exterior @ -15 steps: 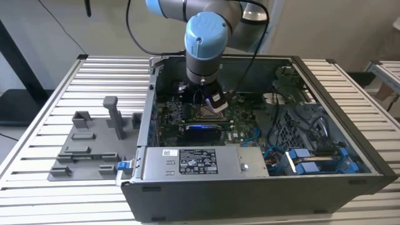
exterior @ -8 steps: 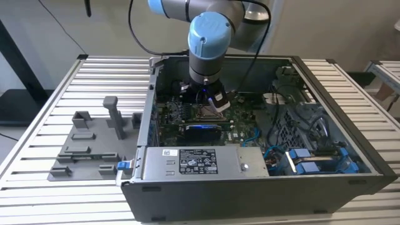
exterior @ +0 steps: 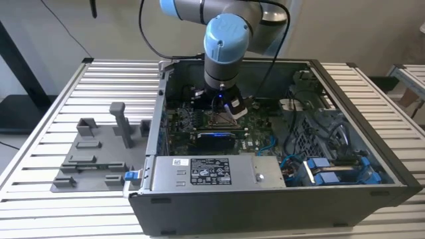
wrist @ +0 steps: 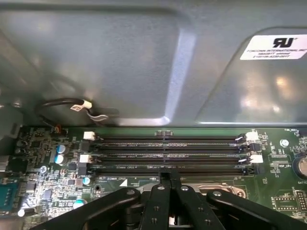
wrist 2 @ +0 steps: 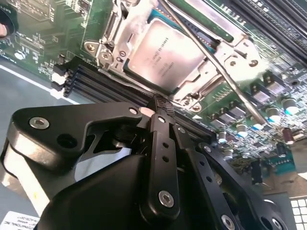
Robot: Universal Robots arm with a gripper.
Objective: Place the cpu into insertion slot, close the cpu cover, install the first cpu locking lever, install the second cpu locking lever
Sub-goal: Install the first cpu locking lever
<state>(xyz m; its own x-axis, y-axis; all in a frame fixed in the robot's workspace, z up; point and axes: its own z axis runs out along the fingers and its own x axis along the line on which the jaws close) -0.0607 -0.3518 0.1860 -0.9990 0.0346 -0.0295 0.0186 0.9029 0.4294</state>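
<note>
The computer case (exterior: pixel 265 211) is open on top, so the board can be reached from above; to the sides, passage is limited by its walls. Room in front of the board is taken by the power-supply box (exterior: pixel 209 172), and on the exterior view's right by loose cables (exterior: pixel 332 130). In the second wrist view, a thin lever rod (wrist 2: pixel 230 81) is laid slantwise across one side of the cpu cover (wrist 2: pixel 115 36). The gripper (wrist 2: pixel 160 106), fingers pressed together, is held over the memory slots (wrist 2: pixel 96 79), just beside the socket. In the first wrist view, a grey metal wall (wrist: pixel 120 57) is seen close behind the slots.
</note>
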